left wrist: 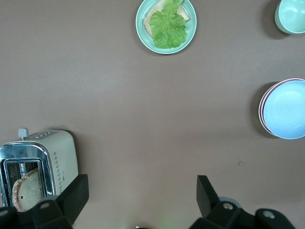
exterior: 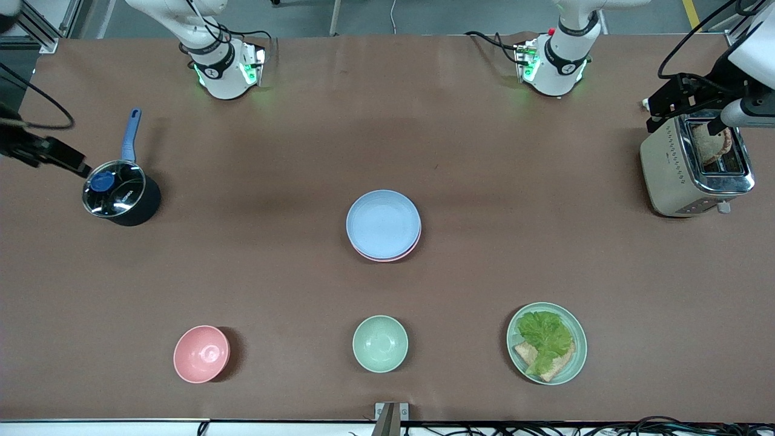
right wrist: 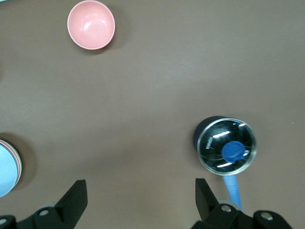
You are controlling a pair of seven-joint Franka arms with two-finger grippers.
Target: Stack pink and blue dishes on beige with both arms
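The left gripper (left wrist: 138,202) hangs over the toaster (exterior: 696,166) at the left arm's end of the table, its fingers spread wide and holding nothing; the right gripper (right wrist: 138,202) hangs likewise wide and empty beside the lidded pot (exterior: 121,192) at the right arm's end, but only the left arm appears to be waiting, while the right one is moving. The blue plate (exterior: 383,224) lies in the middle of the table on top of the pink plate (exterior: 404,253), of which only a thin crescent of rim shows from about three to six o'clock. The beige plate I cannot pick out with any certainty; it may lie hidden underneath the two. These plates look light, stiff and matte, probably plastic, so not very slippery or fragile. The sensible hold is a pinch on the raised rim at the edge, since the flat middle offers nothing to grip. At six o'clock from the stack, nearer the front camera, stands an empty green bowl (exterior: 380,343); at about seven o'clock an empty pink bowl (exterior: 201,353); at about five o'clock a green plate (exterior: 580,357) carrying lettuce (exterior: 544,332) over a slice of bread (exterior: 560,365). The toaster holds a slice of toast (exterior: 711,144).
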